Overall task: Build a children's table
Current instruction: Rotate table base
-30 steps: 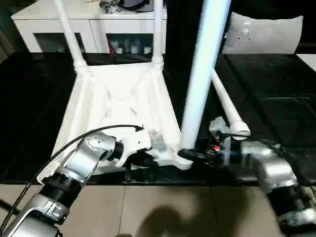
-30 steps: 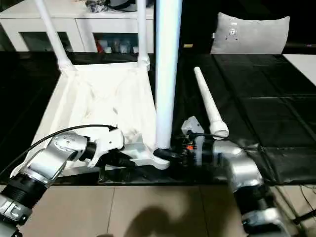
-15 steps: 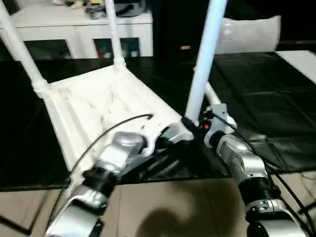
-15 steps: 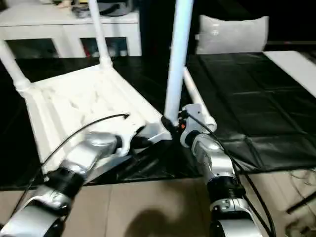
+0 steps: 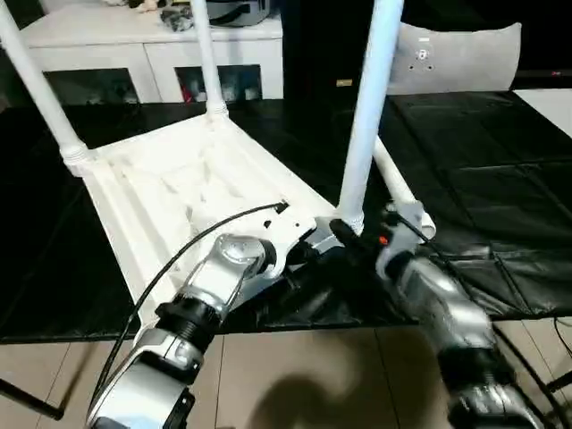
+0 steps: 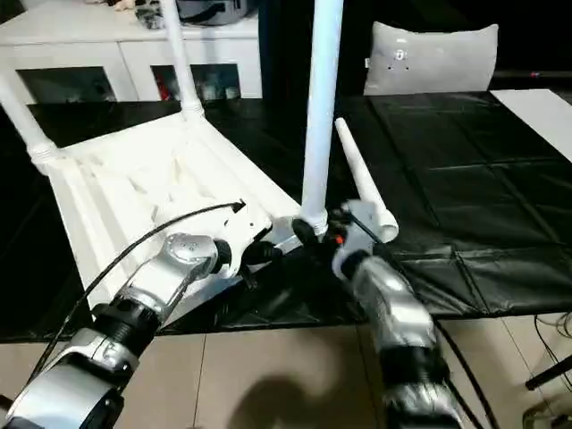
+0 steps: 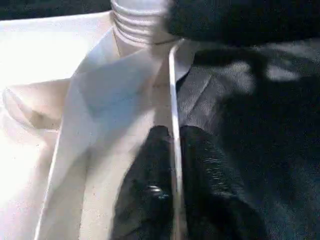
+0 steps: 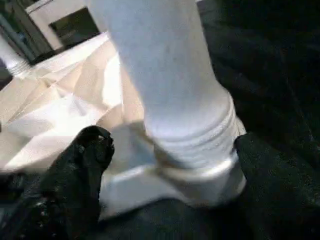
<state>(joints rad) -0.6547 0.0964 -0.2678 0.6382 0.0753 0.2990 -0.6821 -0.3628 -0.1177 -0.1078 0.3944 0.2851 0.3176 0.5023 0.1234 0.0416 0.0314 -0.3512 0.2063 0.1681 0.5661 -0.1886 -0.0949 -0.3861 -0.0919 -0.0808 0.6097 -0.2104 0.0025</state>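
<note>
The upturned children's table lies on the black surface. Light, stiff, slick plastic. The left tool pinches its rim; the right tool gapes around the nearest leg's base, the best hold.

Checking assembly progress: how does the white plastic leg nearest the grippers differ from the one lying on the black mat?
The nearest white plastic leg stands upright, its base in a corner socket of the upturned white tabletop. The loose white plastic leg lies flat on the black mat, beside the tabletop, unattached. Both are round, white and tapered.
</note>
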